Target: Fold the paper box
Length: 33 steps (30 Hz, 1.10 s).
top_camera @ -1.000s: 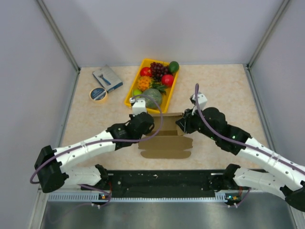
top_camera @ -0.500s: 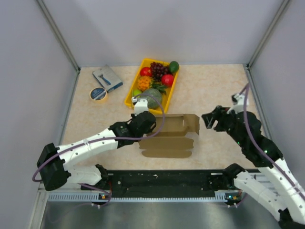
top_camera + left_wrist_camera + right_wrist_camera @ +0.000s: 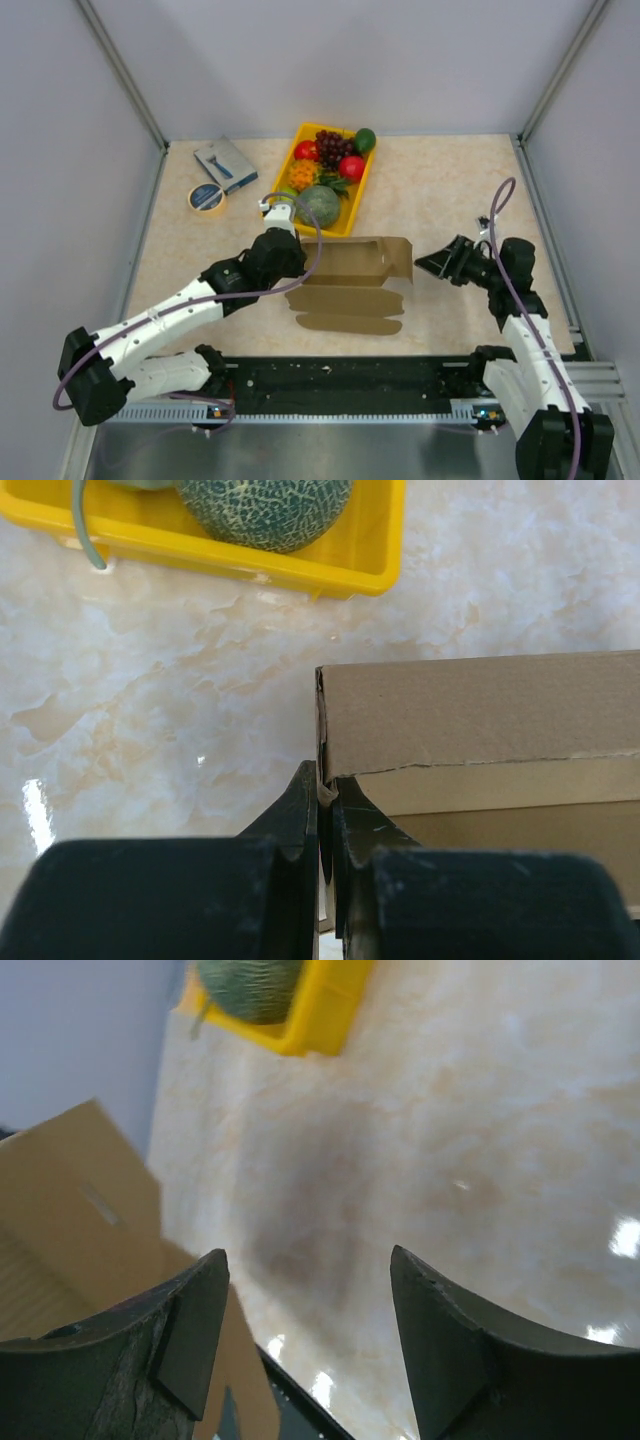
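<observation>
TABLETOP, MID-FOLD: The box, plain brown card and partly folded, is held up over the ctr of the table by the L gripper. It is just on the near side of the yellow tray, btwn the two arms. Its far panel stands up as a wall. A flap at the R end also stands, angled outward. The near panels w/ tabs stick out flat toward the arm bases.

The L gripper is at the box's L end. Its jaws are pinched tight on the upright edge of the card. The L wrist view shows both fingers clamped w/ the thin sheet sandwiched btwn them at the wall's corner.

The R gripper hangs off the box's R side, near the standing flap but apart from it. Its jaws are spread wide and hold nothing. The R wrist view shows bare marbled table and part of the box's card btwn its fingers, w/ the rest of the box off to the L.

In the tray: a green melon at the near end and other fruit behind it. A tape roll & a blue-grey pack lie at the far L of the table, well apart from the box.
</observation>
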Each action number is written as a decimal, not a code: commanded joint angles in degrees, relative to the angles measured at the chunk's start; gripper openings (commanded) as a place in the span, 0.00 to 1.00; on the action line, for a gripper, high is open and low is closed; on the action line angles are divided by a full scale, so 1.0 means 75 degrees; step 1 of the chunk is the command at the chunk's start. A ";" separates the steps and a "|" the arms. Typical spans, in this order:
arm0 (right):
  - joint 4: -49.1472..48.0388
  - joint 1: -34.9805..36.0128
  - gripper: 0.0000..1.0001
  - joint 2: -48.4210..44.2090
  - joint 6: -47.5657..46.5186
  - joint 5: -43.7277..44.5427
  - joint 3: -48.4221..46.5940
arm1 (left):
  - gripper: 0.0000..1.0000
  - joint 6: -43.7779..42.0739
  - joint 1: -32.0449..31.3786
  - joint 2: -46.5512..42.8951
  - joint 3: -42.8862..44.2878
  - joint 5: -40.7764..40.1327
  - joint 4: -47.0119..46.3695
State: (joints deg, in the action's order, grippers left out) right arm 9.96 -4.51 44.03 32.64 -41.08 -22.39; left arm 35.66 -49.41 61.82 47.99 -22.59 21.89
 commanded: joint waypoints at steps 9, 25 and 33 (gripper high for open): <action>-0.5765 0.1163 0.64 -0.0363 0.2207 -0.3218 0.0255 | 0.00 -0.0454 0.0635 -0.0614 -0.0328 0.1758 -0.0927; -0.1035 0.3788 0.62 -0.1171 -0.0321 0.0273 -0.1490 | 0.00 -0.0419 0.0611 -0.0298 -0.0082 0.1314 -0.0634; 0.0334 0.5276 0.65 -0.0458 -0.0742 0.2556 -0.2346 | 0.00 -0.0256 0.0107 0.0311 0.0550 0.0047 0.0046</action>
State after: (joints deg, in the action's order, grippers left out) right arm 5.50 28.88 38.11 31.40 -35.38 -35.46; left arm 32.88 -47.05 62.41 47.68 -16.60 20.58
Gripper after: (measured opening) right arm 0.640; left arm 0.039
